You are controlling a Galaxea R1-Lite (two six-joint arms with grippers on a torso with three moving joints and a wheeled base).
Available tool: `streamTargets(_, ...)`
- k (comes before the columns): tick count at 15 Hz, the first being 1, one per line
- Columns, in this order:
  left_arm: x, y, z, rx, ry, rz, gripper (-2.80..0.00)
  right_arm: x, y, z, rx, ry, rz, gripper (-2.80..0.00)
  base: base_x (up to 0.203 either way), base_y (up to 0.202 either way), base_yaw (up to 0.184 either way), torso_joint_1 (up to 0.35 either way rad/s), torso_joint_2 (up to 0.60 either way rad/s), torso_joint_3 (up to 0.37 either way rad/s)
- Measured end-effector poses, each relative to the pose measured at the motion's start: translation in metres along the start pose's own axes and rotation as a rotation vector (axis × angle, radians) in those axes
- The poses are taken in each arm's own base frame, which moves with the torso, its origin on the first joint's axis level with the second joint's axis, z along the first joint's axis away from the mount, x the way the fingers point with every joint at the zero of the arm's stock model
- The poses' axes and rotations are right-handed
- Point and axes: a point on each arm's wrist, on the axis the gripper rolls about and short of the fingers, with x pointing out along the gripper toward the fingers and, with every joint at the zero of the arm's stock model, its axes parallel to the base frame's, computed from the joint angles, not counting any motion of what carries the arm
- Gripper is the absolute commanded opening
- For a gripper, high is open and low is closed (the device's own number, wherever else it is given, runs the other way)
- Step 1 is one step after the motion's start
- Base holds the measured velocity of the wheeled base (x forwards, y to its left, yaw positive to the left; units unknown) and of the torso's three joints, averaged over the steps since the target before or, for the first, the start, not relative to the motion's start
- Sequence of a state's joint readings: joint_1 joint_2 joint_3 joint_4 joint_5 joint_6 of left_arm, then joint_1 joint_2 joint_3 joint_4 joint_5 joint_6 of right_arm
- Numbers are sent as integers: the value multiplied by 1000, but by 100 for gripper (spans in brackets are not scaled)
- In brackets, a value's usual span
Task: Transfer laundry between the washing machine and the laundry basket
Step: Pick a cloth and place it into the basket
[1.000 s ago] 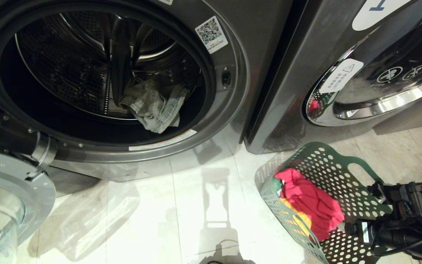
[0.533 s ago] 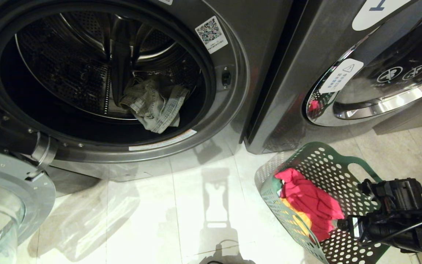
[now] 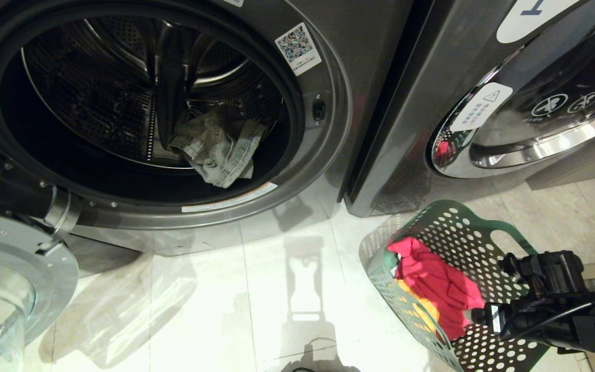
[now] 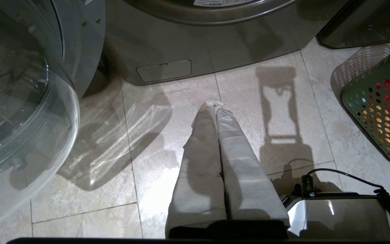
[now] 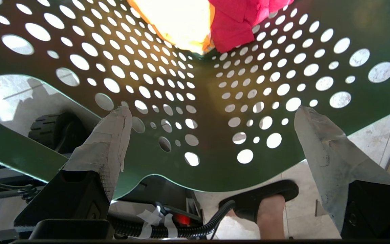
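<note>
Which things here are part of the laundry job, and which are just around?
Job: washer, door open, grey garment in the drum; green basket with red cloth and yellow cloth; right gripper, open at the basket's rim.

Around: neighbouring machine; a person's sandalled foot; left gripper, shut, idle.

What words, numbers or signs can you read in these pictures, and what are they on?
"1", cut off at the picture's edge: white label on the neighbouring machine.
Warning triangle: white sticker on its door; the text is too small.
QR code sticker on the washing machine: text unreadable.
</note>
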State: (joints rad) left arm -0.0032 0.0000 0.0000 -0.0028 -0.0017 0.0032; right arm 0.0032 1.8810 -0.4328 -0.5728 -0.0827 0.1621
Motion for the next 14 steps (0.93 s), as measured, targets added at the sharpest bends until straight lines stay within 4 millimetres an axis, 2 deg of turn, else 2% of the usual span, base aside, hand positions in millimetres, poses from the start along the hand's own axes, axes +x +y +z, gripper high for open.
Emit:
streamTargets(7,0,0,0,0,0,0,-280,8,1,3,6,1,-3,0,0,0,0,0,0,0)
streamTargets(14,0,0,0,0,0,0,-280,18,-9,12,38,-3,-30,0,0,0,0,0,0,0)
